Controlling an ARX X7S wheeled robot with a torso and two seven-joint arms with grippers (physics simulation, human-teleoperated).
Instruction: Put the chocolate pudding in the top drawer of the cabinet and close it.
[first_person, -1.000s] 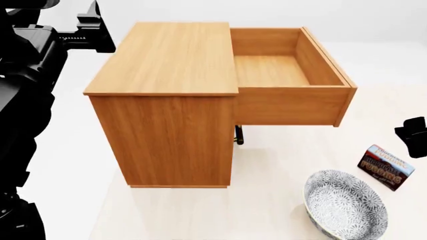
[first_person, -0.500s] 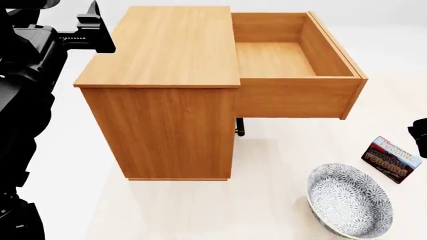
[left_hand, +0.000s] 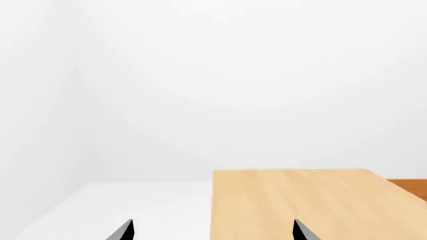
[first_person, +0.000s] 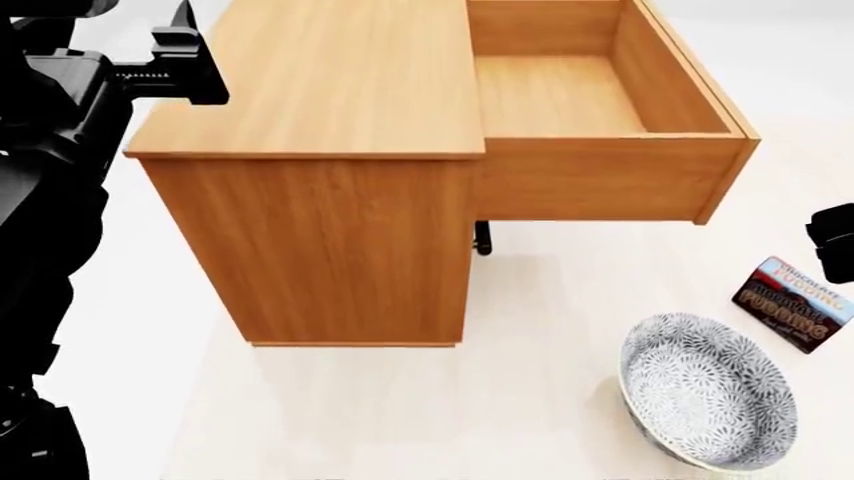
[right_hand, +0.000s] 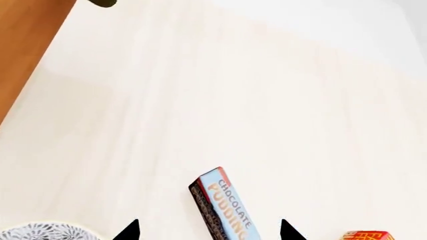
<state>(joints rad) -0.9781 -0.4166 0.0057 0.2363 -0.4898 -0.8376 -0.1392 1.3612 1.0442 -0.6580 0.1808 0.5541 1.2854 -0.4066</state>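
Chocolate pudding (first_person: 795, 314) flat carton, wood-grain cabinet (first_person: 314, 170)

"CHOCOLATE PUDDING" on the chocolate pudding (right_hand: 223, 210) carton's pale edge, "PUDDING" on its face

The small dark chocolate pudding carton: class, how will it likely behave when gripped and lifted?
The small dark chocolate pudding carton looks like thin card, so probably light and crushable. Its flat faces should resist rolling, but it stands on a narrow edge, so a nudge may tip it.

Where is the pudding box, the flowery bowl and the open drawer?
chocolate pudding (first_person: 795, 306), head view, lettered top face.
bowl (first_person: 705, 392), head view, patterned inside.
top drawer (first_person: 558, 96), head view, bare wooden floor.
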